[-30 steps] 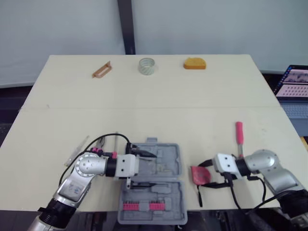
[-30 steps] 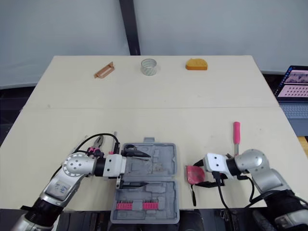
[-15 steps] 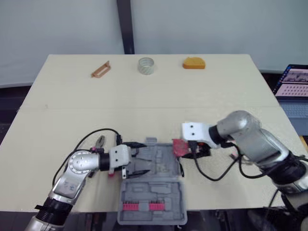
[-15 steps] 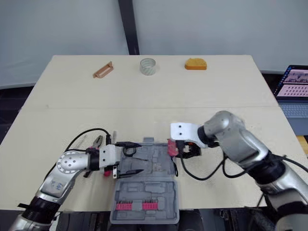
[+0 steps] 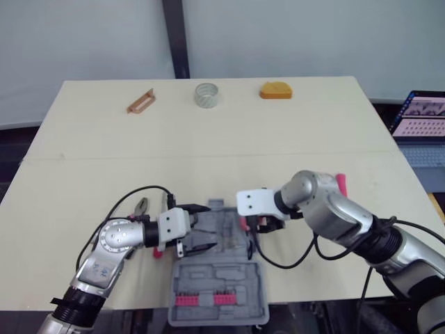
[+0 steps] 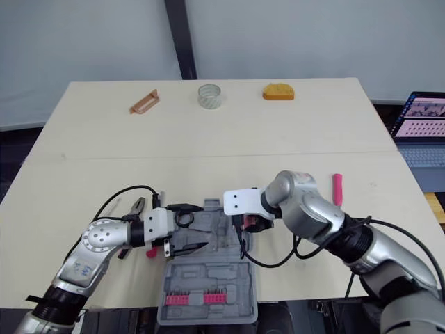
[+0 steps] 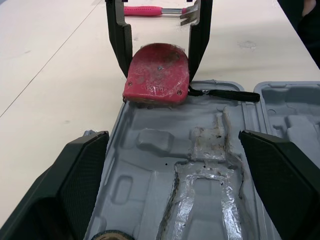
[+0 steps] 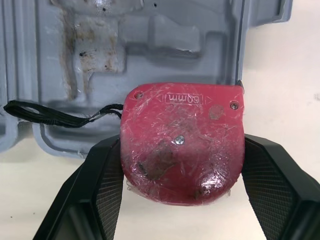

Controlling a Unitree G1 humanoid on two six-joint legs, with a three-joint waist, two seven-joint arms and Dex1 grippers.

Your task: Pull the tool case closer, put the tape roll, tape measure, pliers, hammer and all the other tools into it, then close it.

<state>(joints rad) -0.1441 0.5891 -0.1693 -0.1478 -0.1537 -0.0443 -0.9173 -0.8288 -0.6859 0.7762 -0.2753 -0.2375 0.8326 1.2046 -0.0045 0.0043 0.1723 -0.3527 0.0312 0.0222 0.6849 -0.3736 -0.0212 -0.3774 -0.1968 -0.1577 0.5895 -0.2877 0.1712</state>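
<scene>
right hand [image 5: 259, 224] has come across from the near right part of the bench [image 5: 292, 139] to the right-hand edge of the tool case [image 5: 221, 275], bringing the tape measure [image 8: 182, 142] with it. a second ago it was low beside the case. now it is at the rim of the moulded tray. the left hand [image 5: 201, 226] has drawn back a little toward the case's left side.

meaning for the task: the case is already near and lying open, so the pull is done. i judge the tape measure is in the placing step, not yet seated.

right hand: closed on the tape measure, one black finger [image 8: 107, 175] pressed to each side of the red body.
left hand: open, fingers spread wide over the left part of the tray, holding nothing.

tape measure relative to the hand: it is square between the fingers with its flat face toward the wrist camera. part of the body is over the tray rim and part over bare bench. its black strap [image 8: 55, 120] trails into the tray. i cannot tell whether the body touches the rim or hangs just above it.

still out: hammer [image 5: 341, 184] just beyond the right arm, pliers [image 5: 142, 205] left of the case, and tape roll [image 5: 206, 94] at the far edge.
</scene>
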